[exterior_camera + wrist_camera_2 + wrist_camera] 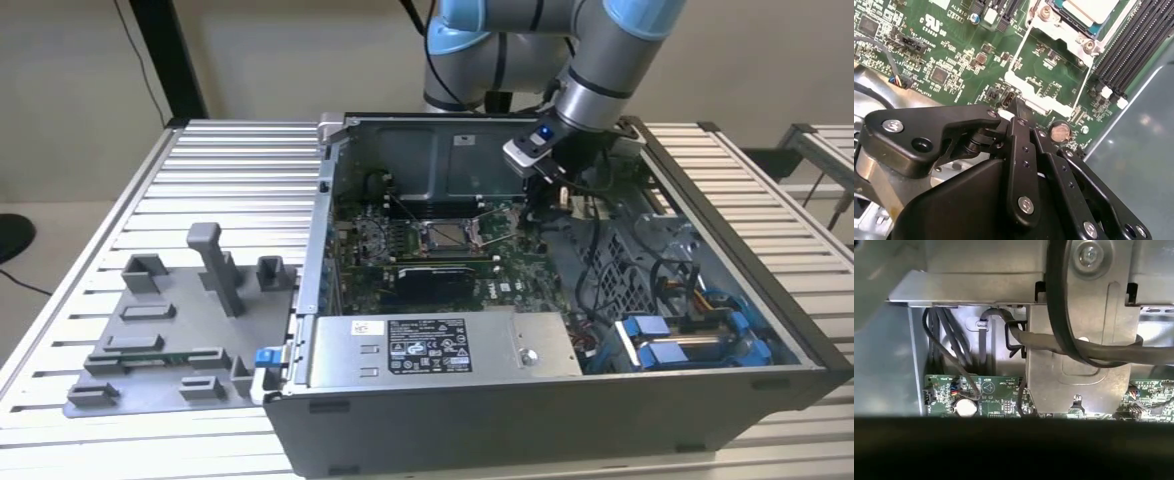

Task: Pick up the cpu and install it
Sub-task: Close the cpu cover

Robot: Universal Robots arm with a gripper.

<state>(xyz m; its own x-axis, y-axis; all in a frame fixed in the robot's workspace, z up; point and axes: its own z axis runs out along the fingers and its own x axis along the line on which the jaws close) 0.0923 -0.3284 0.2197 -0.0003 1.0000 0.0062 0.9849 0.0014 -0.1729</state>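
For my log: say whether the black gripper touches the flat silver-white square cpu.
Apart. In the second wrist view, green board lies between the black gripper and the silver-white cpu.

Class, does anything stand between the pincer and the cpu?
Something does. In the second wrist view, the socket's metal lever frame with its pale plate lies between the black pincer and the small silver-white square cpu, which sits inside the metal-framed socket.
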